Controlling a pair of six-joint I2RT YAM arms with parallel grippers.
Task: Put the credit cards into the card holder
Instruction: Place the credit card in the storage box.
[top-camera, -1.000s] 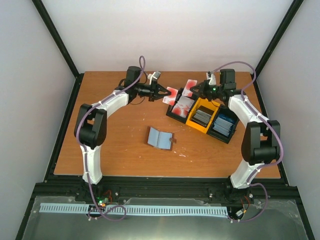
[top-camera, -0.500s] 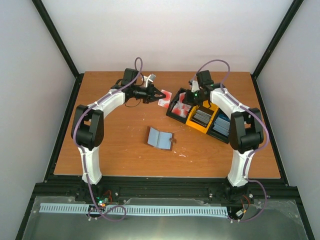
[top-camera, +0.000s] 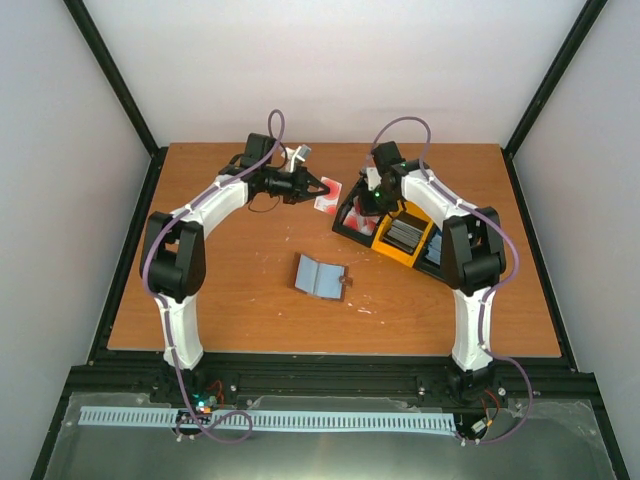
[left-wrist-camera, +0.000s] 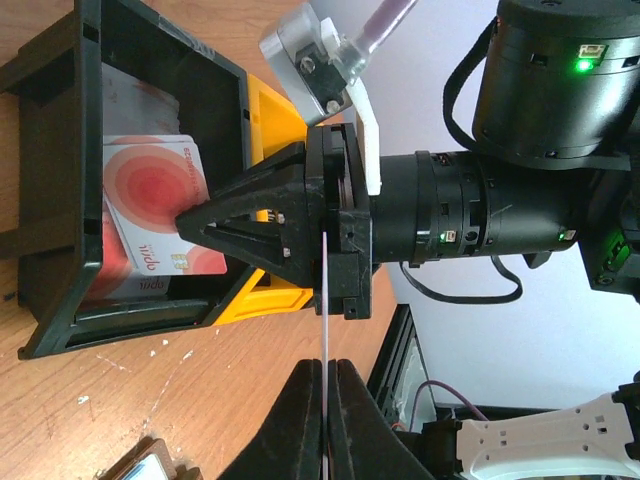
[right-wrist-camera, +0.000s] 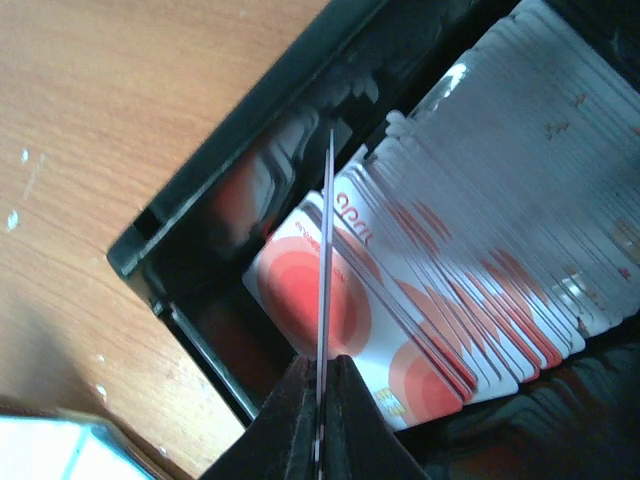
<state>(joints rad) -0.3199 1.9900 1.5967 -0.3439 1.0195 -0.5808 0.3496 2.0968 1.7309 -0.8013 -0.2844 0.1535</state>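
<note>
The right gripper, pinching a red-and-white card, has moved left over the black bin at top middle, the left gripper pinches another card beside it, and the card holder lies open mid-frame.

The credit cards carry a short red word, too blurred to read.

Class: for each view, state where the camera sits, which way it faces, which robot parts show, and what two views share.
Top external: high behind the bases, looking down on wooden table; left arm, right arm.
Left wrist: on left arm, facing black plastic bin; left jaws shut on thin plastic card.
Right wrist: above that bin, facing down; right jaws shut on second card.
Shared: both wrists see the bin's white-and-red cards.
</note>
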